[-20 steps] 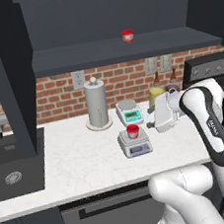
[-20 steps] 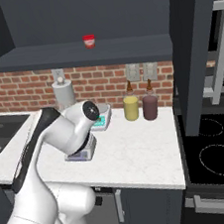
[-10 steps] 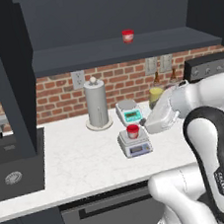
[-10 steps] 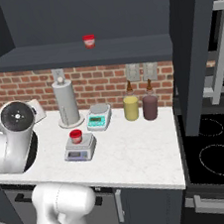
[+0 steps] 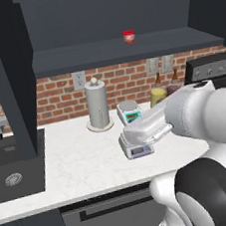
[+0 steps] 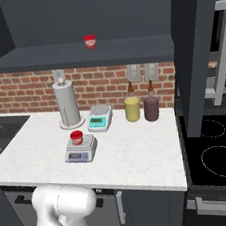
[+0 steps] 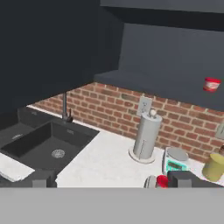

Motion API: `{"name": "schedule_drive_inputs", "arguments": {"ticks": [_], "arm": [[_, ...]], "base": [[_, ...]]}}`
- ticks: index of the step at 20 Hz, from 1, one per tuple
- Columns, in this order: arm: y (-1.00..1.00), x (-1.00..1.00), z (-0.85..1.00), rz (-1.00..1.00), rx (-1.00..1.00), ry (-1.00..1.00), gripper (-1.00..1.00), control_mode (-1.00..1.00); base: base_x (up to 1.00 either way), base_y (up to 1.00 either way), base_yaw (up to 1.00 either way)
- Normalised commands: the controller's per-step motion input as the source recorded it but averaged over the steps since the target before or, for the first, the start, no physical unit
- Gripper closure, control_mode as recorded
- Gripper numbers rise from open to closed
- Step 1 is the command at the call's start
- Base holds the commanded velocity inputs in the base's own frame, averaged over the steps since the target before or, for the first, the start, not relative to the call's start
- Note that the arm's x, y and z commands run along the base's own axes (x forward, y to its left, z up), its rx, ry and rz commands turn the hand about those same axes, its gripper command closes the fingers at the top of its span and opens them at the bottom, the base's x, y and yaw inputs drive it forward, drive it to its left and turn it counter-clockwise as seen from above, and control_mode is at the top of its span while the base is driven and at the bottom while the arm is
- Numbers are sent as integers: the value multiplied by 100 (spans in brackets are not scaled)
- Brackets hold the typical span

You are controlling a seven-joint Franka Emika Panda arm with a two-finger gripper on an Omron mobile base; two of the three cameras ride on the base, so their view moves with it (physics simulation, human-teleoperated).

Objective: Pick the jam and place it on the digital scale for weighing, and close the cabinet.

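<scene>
Jam (image 6: 76, 137) is sitting on the scale (image 6: 81, 149) mid-bench (image 6: 135, 155), well off its edges. Hand (image 7: 109, 181) is hanging spread, facing the sink (image 7: 41, 146).

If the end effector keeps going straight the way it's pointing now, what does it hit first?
Probably the brick backsplash just left of the paper towel holder, going by the hand view's centre. The counter lies below that line. Depth is unclear.

Red jam (image 6: 76, 137) upright on digital scale (image 6: 81, 150); cabinet (image 6: 196, 48) doors open.
</scene>
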Motion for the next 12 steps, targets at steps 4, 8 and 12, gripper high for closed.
{"name": "schedule_drive_inputs", "arguments": {"ticks": [4, 8, 12], "arm": [[-4, -100, 14, -23, 4, -53, -100, -100], [14, -100, 2, -10, 8, -54, -100, -100], [92, -69, 0, -26, 12, -51, -100, -100]], "base": [[0, 0, 0], [0, 0, 0], [0, 0, 0]]}}
